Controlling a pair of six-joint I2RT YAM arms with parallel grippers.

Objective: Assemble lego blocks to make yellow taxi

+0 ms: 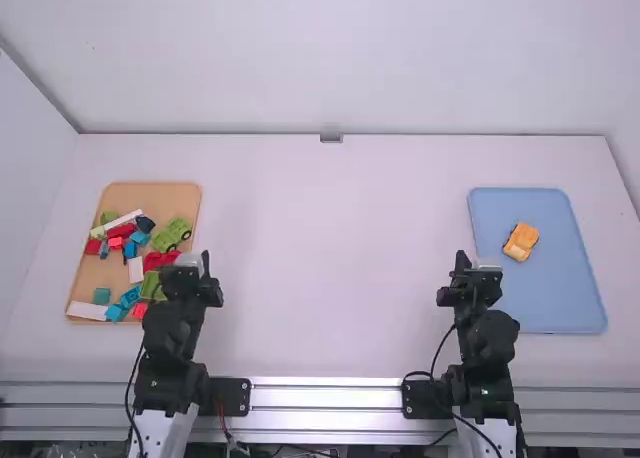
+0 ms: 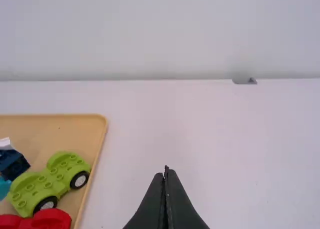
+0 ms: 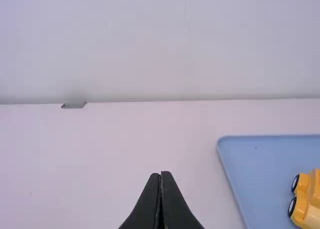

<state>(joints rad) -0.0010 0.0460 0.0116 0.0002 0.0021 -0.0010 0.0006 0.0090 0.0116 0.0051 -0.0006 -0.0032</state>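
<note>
Left claw (image 1: 205,262) closed, blocks (image 1: 120,231) on tan tray (image 1: 150,197) leftward, right claw (image 1: 462,261) closed, probably a yellow taxi (image 1: 521,241) on blue tray (image 1: 555,298) rightward

- table (image 1: 330,268): left tray (image 1: 150,195) at left end, right tray (image 1: 550,298) at right end, well apart
- toy car (image 1: 521,241): on right tray, far half
- wheeled base (image 1: 170,235): in left tray, by its right rim
- loose blocks (image 1: 121,231): in left tray, left of wheeled base and nearer the arms
- long flat block (image 1: 88,310): left tray, near-left corner
- wall (image 1: 330,58): behind table
</note>
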